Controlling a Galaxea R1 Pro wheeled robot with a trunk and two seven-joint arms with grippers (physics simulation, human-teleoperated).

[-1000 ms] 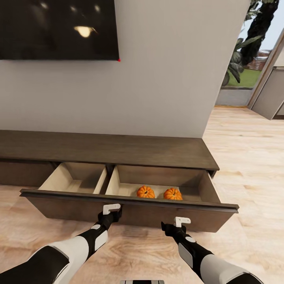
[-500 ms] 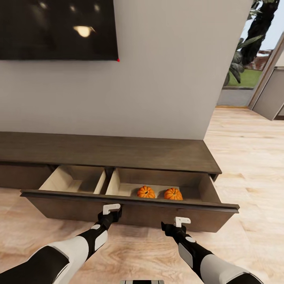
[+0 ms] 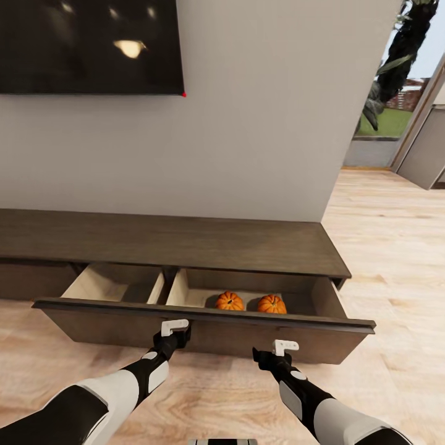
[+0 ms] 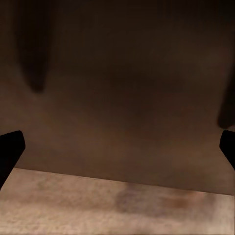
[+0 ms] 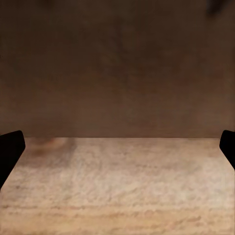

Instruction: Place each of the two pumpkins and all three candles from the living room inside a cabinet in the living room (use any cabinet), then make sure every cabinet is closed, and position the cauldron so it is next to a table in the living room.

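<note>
Both arms reach forward and down, left gripper [image 3: 175,328] and right gripper [image 3: 284,347] spread wide against the drawer front [image 3: 204,330]

Cabinet [image 3: 185,238]: long low dark-brown unit on light wood floor [image 3: 383,247], against wall. Drawer [image 3: 204,330] pulled out, pale beige interior, divider splitting two compartments. Compartment beyond right arm: two pumpkins [image 3: 229,301] [image 3: 271,303] on drawer bottom, side by side, apart. Compartment beyond left arm: nothing visible inside.
</note>
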